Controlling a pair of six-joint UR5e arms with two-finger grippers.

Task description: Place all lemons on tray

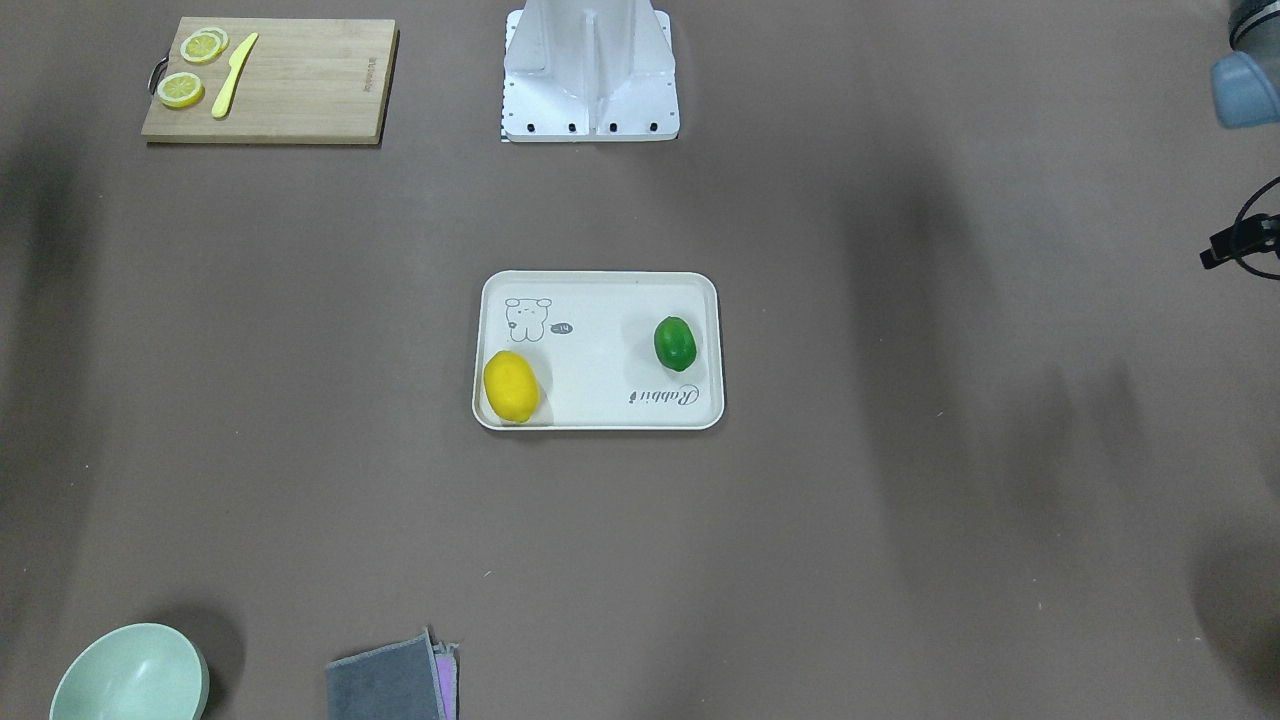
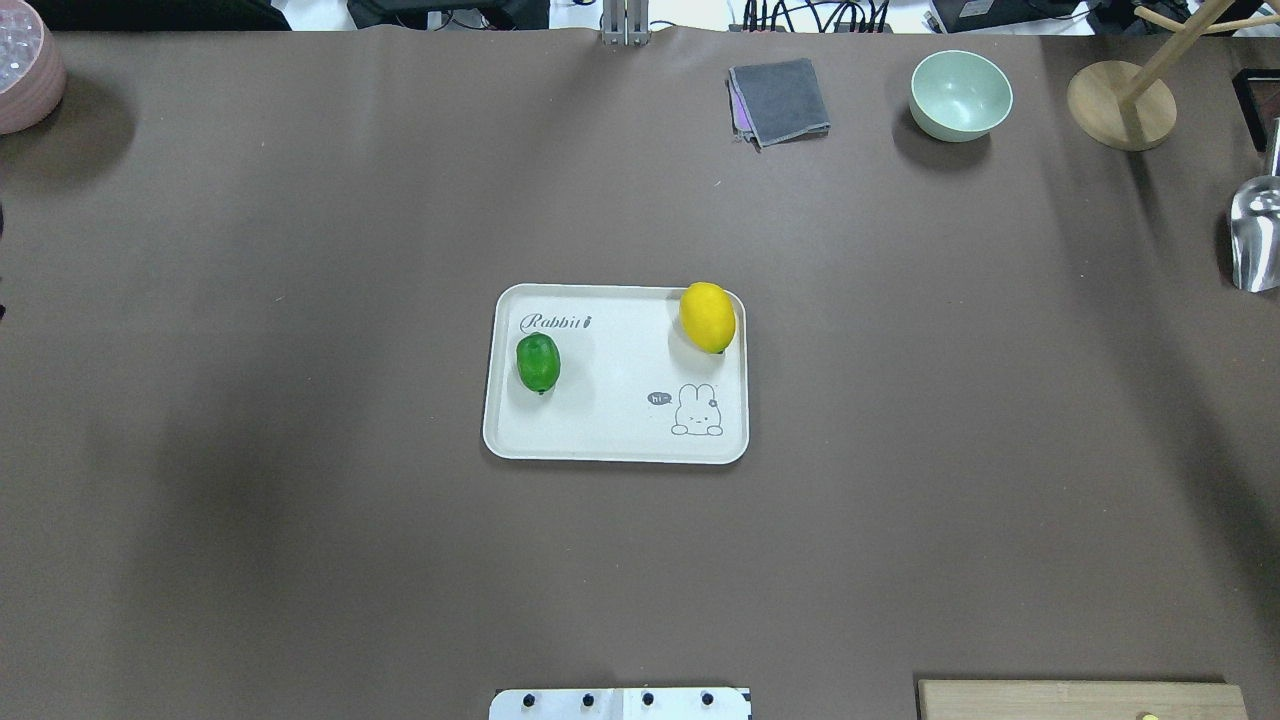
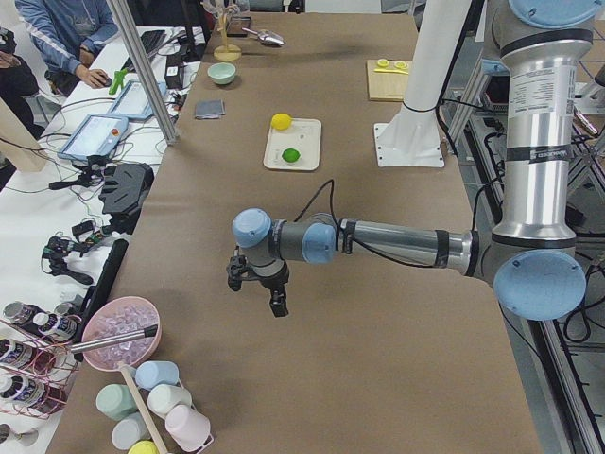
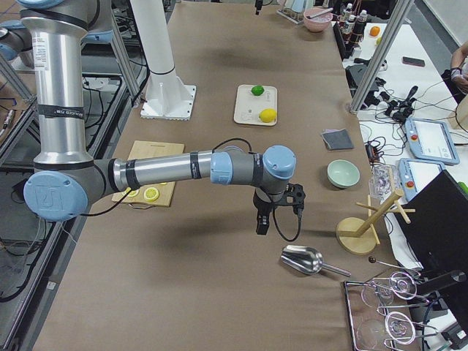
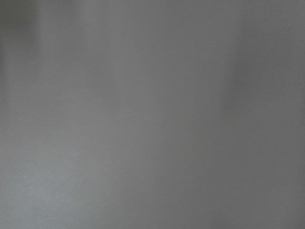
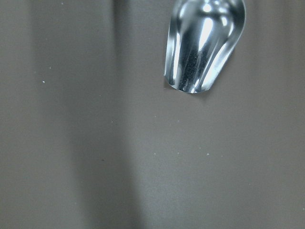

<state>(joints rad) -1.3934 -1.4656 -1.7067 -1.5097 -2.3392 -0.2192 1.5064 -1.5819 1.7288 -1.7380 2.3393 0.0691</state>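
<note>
1. My left gripper (image 3: 257,293) hung low over bare table in the foreground of the left-side view, well apart from the tray. That side view showed it with the jaws parted. The wrist cam gave blurred grey. Risk: any drop from there would hit the table.
2. My right gripper (image 4: 272,216) sat mid-frame in the right-side view, and its jaws were parted too. A metal scoop (image 6: 205,45) filled the top of my right wrist view, close by. Risk: a careless swing would knock it.
3. The cutting board (image 1: 300,90), upper left of the front view, held lemon slices (image 1: 181,90). Risk: mistaking those for lemons and chasing them.
4. The tray (image 2: 620,350) lay mid-frame overhead with both fruits on it. The green lemon (image 2: 538,362) was at its left, inside the rim. The yellow lemon (image 2: 707,317) was in the upper right corner, apparently against the rim. I judged the task done. Risk: the rim is low and the fruit oval, so a bump to the tray could roll the yellow one off.
5. The bowl (image 2: 960,95) and cloth (image 2: 780,100) sat at the top of the overhead view. Risk: only if I overreached.
</note>
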